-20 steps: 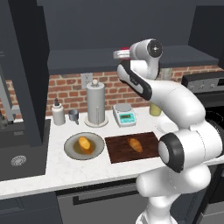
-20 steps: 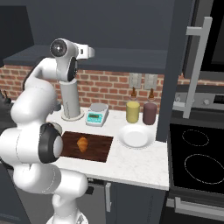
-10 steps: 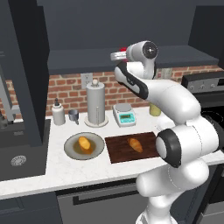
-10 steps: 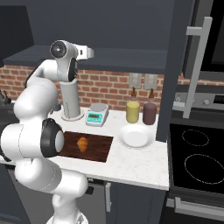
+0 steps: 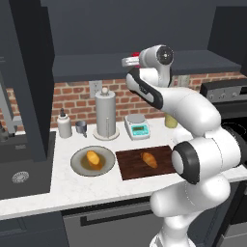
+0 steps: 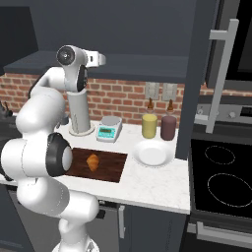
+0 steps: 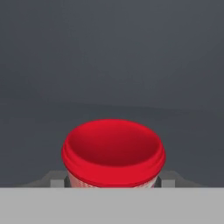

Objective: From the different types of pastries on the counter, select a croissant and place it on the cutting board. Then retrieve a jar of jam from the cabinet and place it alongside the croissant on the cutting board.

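- In both base views the hand end of the arm shows plainly in front of the cabinet's dark shelf, but the jar's body is hard to make out there.
- The counter is cut off at the left by the dark panel and sink.
- The cutting board is partly covered at its right end by the arm's elbow in the left base view; the croissant lies on it, unobstructed.
- The plate left of the board carries the rounder bun.
- The jar of jam shows you its red lid in the hand view; its body is cut off by the lower edge.
- The gripper flanks the jar on both sides, but you cannot tell whether the fingers press it.
- Compared with a second ago, the wrist has barely moved along the cabinet front; board, croissant and plate are unchanged.
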You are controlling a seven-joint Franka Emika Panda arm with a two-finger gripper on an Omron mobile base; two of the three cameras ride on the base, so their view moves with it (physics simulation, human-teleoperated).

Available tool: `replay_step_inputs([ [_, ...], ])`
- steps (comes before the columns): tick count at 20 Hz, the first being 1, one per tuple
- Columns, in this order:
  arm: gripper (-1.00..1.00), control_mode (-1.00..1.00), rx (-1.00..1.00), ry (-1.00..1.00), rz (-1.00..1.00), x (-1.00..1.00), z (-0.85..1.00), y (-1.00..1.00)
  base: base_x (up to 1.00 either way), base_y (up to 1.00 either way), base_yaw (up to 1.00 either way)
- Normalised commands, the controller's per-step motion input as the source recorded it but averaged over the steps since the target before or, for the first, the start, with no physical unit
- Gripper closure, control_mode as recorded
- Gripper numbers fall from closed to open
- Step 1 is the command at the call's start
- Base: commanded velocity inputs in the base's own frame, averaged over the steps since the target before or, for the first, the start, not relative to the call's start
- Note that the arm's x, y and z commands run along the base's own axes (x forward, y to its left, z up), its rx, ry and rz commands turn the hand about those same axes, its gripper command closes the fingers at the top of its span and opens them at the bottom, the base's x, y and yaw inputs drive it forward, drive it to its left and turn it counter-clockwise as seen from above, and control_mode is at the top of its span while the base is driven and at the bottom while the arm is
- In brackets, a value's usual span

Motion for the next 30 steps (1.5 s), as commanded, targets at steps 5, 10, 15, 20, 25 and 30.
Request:
replay_step_inputs([
  [5,1.00,-1.00,0.00,0.00,0.00,0.00,0.00,0.00,0.00,0.00,0.00],
  [10,1.00,-1.00,0.00,0.00,0.00,0.00,0.00,0.00,0.00,0.00,0.00],
  [15,1.00,-1.00,0.03,0.03,0.00,0.12,0.00,-0.23,0.00,0.00,0.00],
  [20,1.00,-1.00,0.13,0.02,0.02,-0.15,0.01,-0.50,0.00,0.00,0.00],
  [25,1.00,-1.00,0.13,-0.01,0.00,-0.93,0.46,-0.69,0.00,0.00,0.00],
  [30,1.00,-1.00,0.03,-0.01,0.12,-1.00,0.24,-0.41,0.00,0.00,0.00],
])
